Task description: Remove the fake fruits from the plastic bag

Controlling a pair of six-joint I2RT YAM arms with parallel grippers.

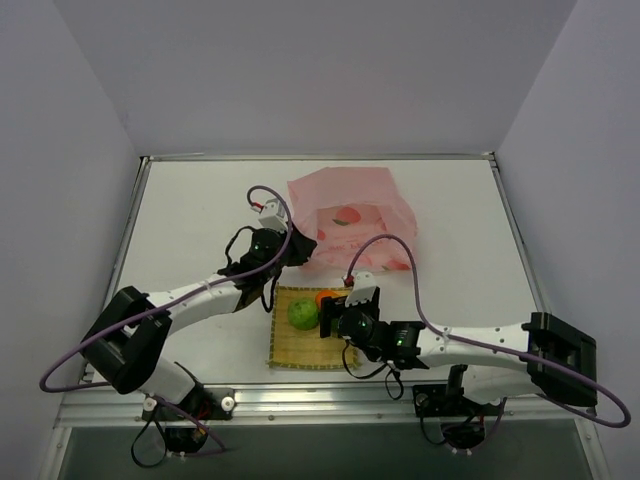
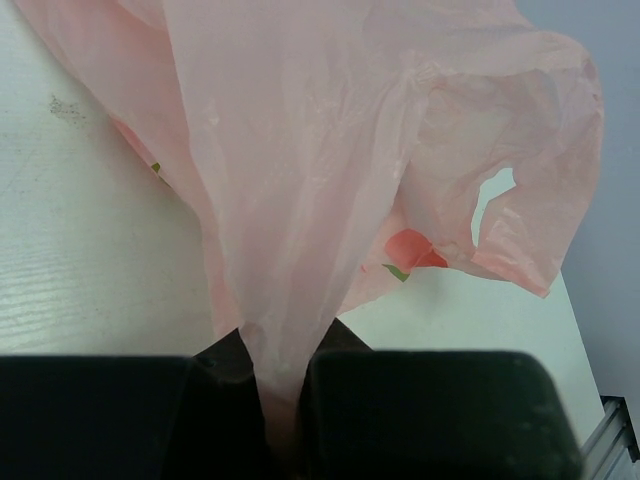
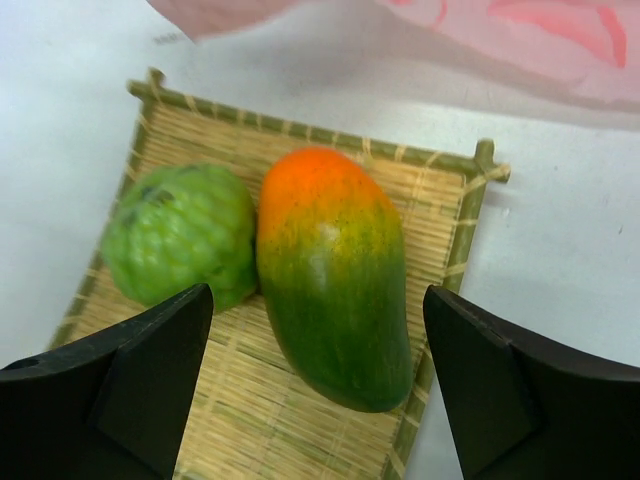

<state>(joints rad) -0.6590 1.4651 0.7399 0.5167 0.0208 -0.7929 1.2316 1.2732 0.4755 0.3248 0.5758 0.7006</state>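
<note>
The pink plastic bag [image 1: 350, 220] lies at the table's middle back. My left gripper [image 1: 292, 252] is shut on a gathered fold of the plastic bag [image 2: 300, 200] at its left front edge. The round green fruit [image 1: 303, 313] and the green-and-orange mango [image 1: 327, 298] lie side by side on the yellow bamboo mat [image 1: 290, 350]. My right gripper [image 1: 338, 318] is open above the mat; in the right wrist view the mango [image 3: 333, 275] lies between its fingers, untouched, with the green fruit [image 3: 180, 235] to its left. The pear-like fruit is hidden.
The bamboo mat [image 3: 250, 420] sits near the table's front edge between the two arms. A raised metal rim [image 1: 320, 157] runs around the white table. Purple cables loop over both arms.
</note>
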